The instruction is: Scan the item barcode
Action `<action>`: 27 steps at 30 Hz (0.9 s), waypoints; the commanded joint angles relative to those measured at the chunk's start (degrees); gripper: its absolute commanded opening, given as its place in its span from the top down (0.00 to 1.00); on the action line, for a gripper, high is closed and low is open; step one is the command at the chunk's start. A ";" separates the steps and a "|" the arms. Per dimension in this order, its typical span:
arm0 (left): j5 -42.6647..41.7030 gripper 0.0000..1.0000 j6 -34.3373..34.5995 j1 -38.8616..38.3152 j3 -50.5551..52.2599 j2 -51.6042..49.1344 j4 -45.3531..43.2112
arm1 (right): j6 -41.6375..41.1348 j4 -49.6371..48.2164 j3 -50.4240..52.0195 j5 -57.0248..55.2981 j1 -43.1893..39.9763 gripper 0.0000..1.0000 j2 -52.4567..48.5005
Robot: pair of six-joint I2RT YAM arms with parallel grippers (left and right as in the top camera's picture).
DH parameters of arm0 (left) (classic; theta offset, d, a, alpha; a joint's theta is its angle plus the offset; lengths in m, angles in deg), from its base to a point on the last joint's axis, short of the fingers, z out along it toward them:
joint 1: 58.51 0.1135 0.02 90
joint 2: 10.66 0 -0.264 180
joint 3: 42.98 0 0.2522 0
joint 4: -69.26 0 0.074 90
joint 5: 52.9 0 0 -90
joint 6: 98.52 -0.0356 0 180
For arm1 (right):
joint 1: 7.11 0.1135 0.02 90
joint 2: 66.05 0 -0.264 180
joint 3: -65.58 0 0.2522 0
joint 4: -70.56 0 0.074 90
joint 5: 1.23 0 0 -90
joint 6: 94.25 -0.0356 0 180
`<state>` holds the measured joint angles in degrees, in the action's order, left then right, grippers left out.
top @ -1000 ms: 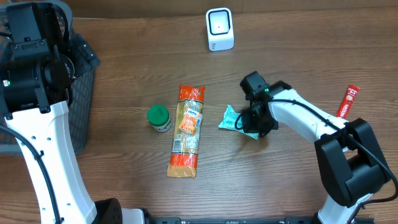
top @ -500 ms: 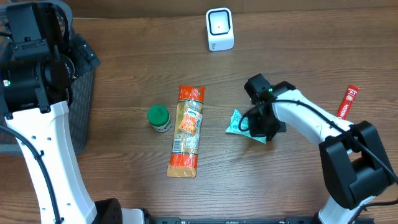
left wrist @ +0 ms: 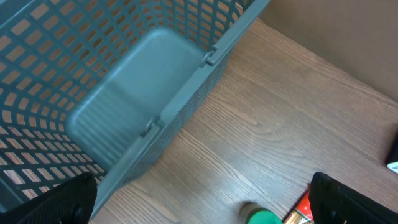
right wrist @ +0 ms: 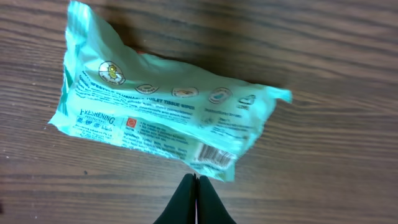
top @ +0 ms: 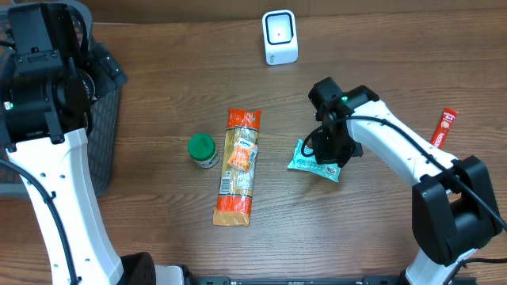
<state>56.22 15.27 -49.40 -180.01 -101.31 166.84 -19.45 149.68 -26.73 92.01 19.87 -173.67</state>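
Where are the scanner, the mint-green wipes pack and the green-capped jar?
Scanner (top: 280, 33): overhead view, on its front face.
Wipes pack (right wrist: 168, 118): right wrist view, middle of the printed wrapper.
Green-capped jar (top: 201, 146): overhead view, on its green lid.

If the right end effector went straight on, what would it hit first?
The green wipes packet, near its barcode; the shut right end effector is still a few cm above it.

Left wrist cam is mostly staring into a grey-blue plastic basket (left wrist: 124, 93) with lattice walls, sitting on the wooden table (left wrist: 280, 112). The left gripper (left wrist: 200, 186) is spread wide, one dark finger in each bottom corner. Along the bottom edge you can just see a green bottle cap (left wrist: 261, 218) next to an orange packet corner (left wrist: 298, 210).
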 commanded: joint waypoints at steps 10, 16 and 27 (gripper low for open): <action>0.74 0.00 -0.50 0.22 -0.61 -0.37 -0.02 | 0.24 -17.66 16.68 2.01 -0.04 0.92 0.24; 0.74 0.00 -0.52 0.22 -0.61 -0.37 -0.02 | 0.72 -17.97 17.27 1.57 -0.61 0.96 0.24; 0.74 0.00 -0.50 0.20 -0.61 -0.37 -0.02 | 3.69 -2.67 -0.02 1.38 -1.40 0.96 0.26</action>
<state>56.22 15.27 -49.40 -180.01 -101.31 166.86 -16.65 146.21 -23.34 93.89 18.76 -173.69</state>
